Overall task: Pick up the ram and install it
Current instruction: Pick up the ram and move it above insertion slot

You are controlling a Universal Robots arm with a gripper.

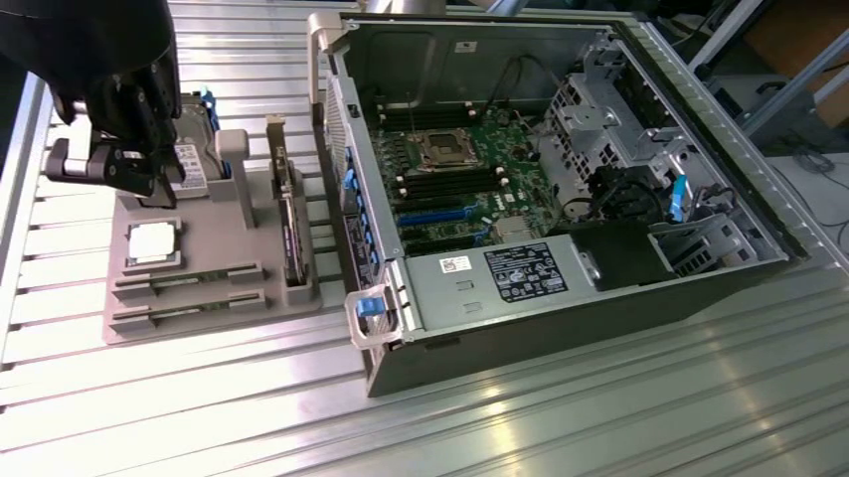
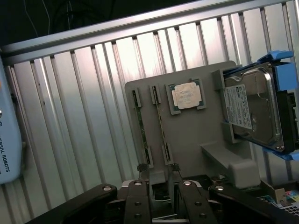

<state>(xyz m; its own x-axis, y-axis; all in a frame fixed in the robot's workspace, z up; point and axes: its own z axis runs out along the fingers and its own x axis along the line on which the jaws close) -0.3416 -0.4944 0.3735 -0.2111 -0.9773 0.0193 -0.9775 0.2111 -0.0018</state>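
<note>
At the exterior view's left, your gripper hangs over the back of the gray tray, just beside the upright hard drive. In the wrist view the gripper has its fingers partly open with nothing between them; it holds and touches nothing.

The ram sits toward the front of that tray, well apart from the gripper: one ram stick and a second ram stick lie side by side in two long parallel slots. From the wrist you see each ram stick edge-on as a thin dark-green line, the second ram stick just beside it, both running away from the fingertips. Both are seated in the tray, neither lifted.

Between the hard drive and the ram lies the square silver processor in its own recess. Further right, an expansion card stands on edge along the tray's side, between the ram and the computer case. The case lies open on the slatted metal table, with the green motherboard exposed and the labeled power supply at its near side.
</note>
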